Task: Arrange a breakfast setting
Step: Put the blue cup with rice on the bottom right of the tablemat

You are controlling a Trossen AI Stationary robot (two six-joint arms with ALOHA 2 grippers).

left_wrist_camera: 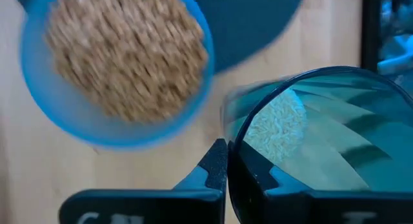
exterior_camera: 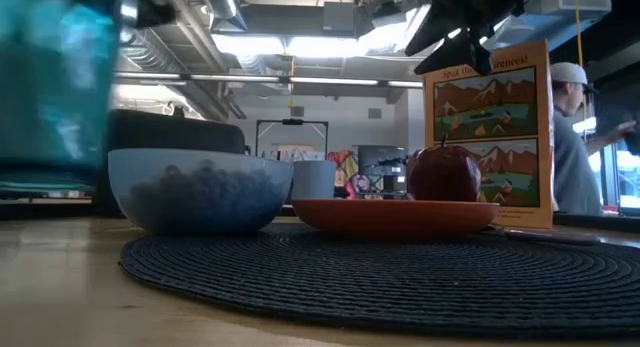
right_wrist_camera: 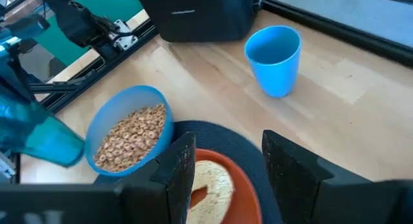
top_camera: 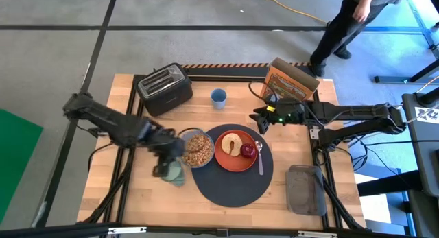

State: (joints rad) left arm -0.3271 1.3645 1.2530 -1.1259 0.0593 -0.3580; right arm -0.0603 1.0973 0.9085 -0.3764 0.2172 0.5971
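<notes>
Green glass cup point(top_camera: 173, 171) off the bench, clamped by its rim in left claw point(top_camera: 167, 162), just left of cereal-filled blue bowl point(top_camera: 197, 149) on mat point(top_camera: 233, 186). Right claw point(top_camera: 259, 119) apart, hovering beyond orange plate point(top_camera: 226, 159).

Wooden table point(top_camera: 137, 190) on a grey floor point(top_camera: 55, 53) crossed by dark seams; a green floor panel point(top_camera: 17, 145) lies left of the table. Beyond the table, a person point(top_camera: 350, 22) stands near a yellow cable point(top_camera: 295, 8). Ceiling strip lights point(exterior_camera: 290, 42) glow overhead.
</notes>
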